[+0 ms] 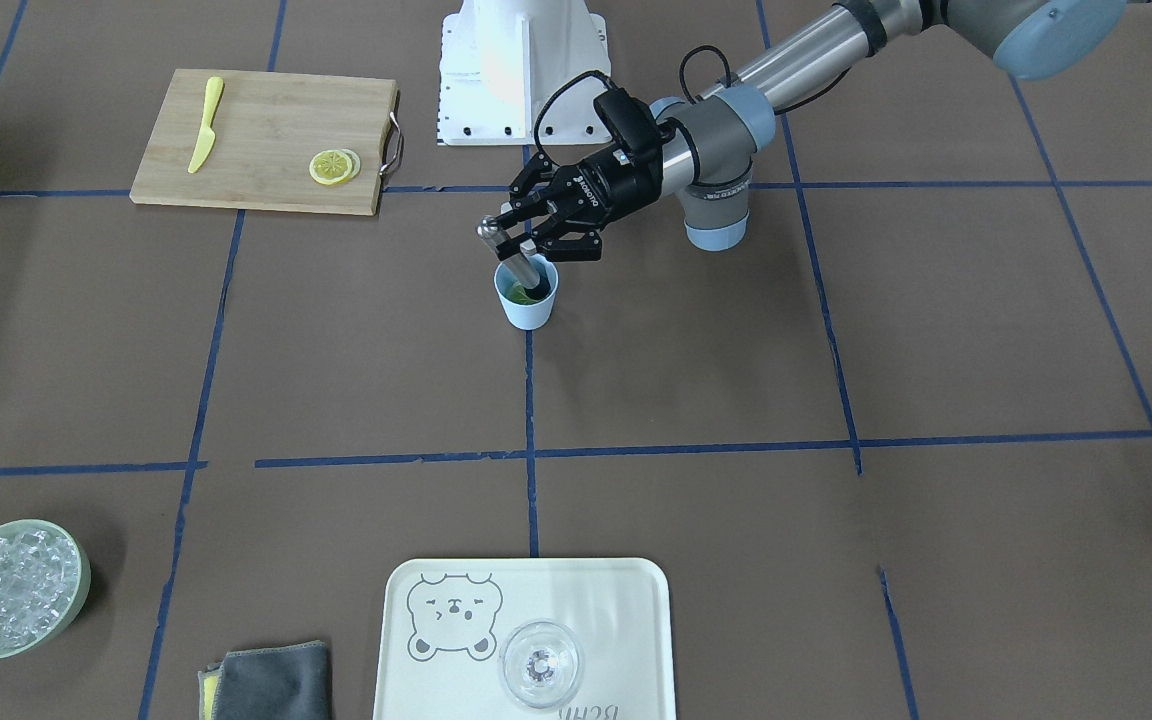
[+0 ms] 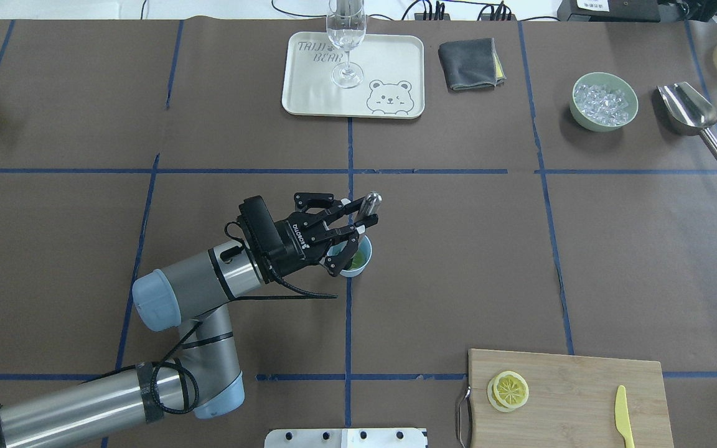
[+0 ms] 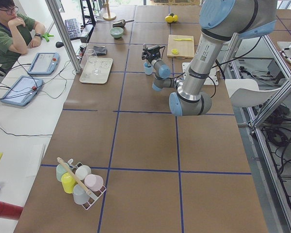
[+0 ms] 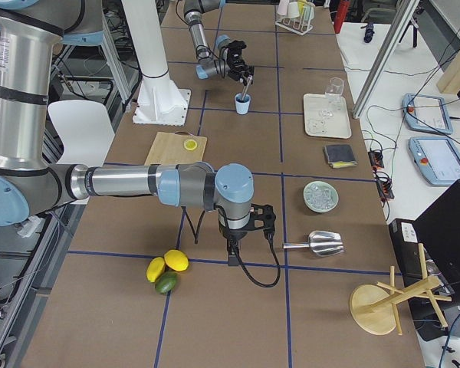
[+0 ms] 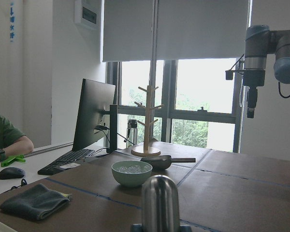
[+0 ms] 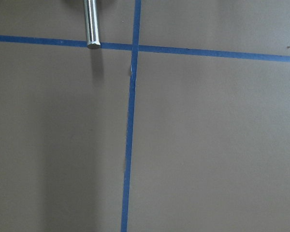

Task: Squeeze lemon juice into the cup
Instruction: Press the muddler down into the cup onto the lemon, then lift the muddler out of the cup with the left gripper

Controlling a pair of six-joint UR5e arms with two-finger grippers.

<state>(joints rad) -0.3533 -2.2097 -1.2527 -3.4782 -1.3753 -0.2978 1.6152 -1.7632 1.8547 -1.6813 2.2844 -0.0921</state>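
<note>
A: Front view first. Which step do you judge we are at?

B: My left claw (image 1: 514, 242) is closed around a metal rod (image 1: 524, 268). The lower end of the rod is inside the cup (image 1: 528, 305), on something yellow-green. I judge this is the pressing step. The lemon (image 1: 333, 166) slice I can name surely lies on the cutting board (image 1: 266, 140), well apart from the cup, toward the robot's right.

A: And the overhead view?

B: The rod leans a little from the cup toward the tray. I think the next move calls for a push straight down, away from the cup's wall, because such a light cup may tip. The table (image 2: 458, 249) next to the cup is bare. The tray (image 2: 309, 93) with the glass (image 2: 346, 37) is well beyond the cup.

A: The side views?

B: From the left end I see the same, only small. From the right end, my right claw (image 4: 231, 257) hangs far from the cup, near a metal scoop (image 4: 322, 243). I cannot tell if it is wide or narrow.

A: The wrist cameras?

B: The left one shows the round top of the rod. The right one shows only table and the handle end of the scoop.
</note>
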